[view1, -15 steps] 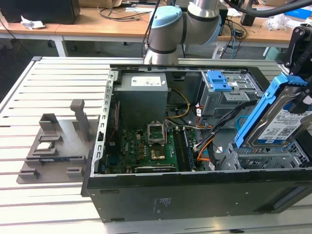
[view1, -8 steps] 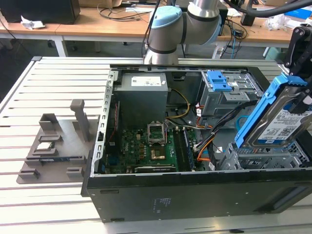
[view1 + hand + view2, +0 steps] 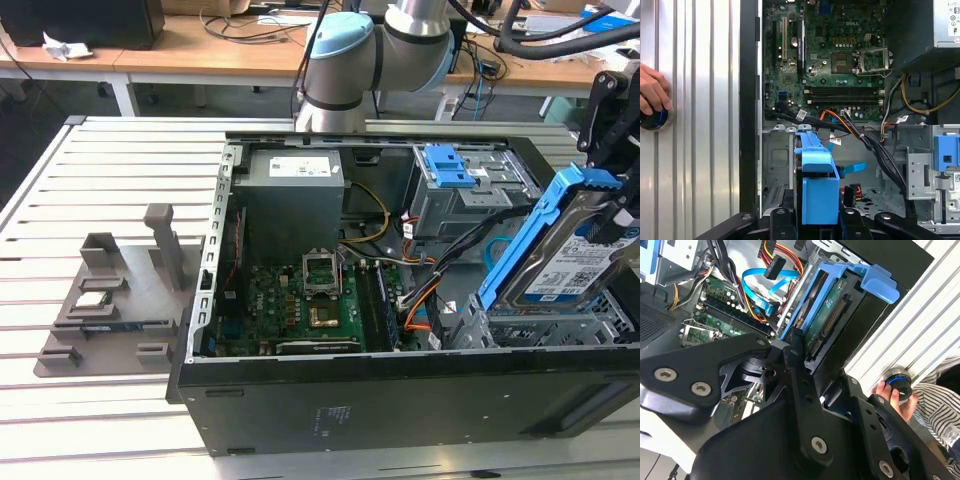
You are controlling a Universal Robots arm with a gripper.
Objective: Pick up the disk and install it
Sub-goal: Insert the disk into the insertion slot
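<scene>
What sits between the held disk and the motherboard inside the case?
In the exterior view, a bundle of cables, black, orange and blue, lies between the disk and the motherboard. The gripper holds the disk tilted.

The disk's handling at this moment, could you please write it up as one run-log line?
gripper: shut on disk | disk: tilted, lifted over the computer case, near the drive cage | seated: not yet

Disk (image 3: 817,220) clamped, arm above case
</scene>
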